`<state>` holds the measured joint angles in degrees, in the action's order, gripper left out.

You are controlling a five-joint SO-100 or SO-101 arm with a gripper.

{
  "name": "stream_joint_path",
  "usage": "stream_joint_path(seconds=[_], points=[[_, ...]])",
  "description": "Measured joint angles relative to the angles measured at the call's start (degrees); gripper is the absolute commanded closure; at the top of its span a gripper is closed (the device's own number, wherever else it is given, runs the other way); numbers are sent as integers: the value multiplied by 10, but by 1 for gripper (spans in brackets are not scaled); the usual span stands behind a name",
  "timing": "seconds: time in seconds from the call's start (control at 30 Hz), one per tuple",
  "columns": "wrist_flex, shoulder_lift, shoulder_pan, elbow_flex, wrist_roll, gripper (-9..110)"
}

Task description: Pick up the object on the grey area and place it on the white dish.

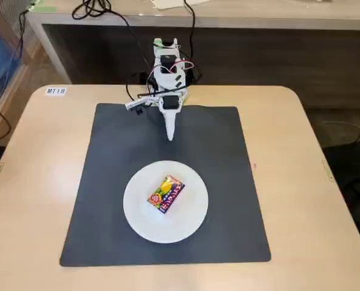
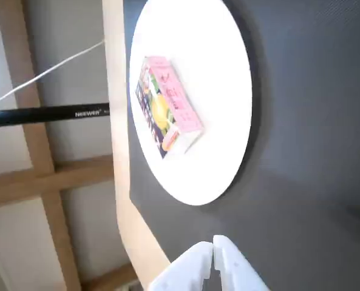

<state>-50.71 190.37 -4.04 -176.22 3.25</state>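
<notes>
One small box (image 1: 166, 194) lies on the white plate (image 1: 137, 218) on the grey mat (image 1: 216, 157). Well apart, the fingers (image 1: 170, 138) are closed and empty.

One small box (image 1: 166, 194), one white plate (image 1: 144, 221), one dark grey mat (image 1: 107, 182), one beige worktop (image 1: 34, 182). One robot arm (image 1: 169, 79) with two fingers (image 2: 195, 267). One label (image 1: 56, 91) at the worktop's corner.

table label (image 1: 56, 91): "MT18" | black pole (image 2: 46, 114): "NEEWER" | box print: unreadable
</notes>
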Motion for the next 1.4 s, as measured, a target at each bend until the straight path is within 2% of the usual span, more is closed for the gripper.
stream_joint_path(seconds=[0.27,0.67,1.4], points=[[131,0,-54,-4,18,102],[0,0,5,-4,-2,102],[-4,0,28,-4,-2,102]])
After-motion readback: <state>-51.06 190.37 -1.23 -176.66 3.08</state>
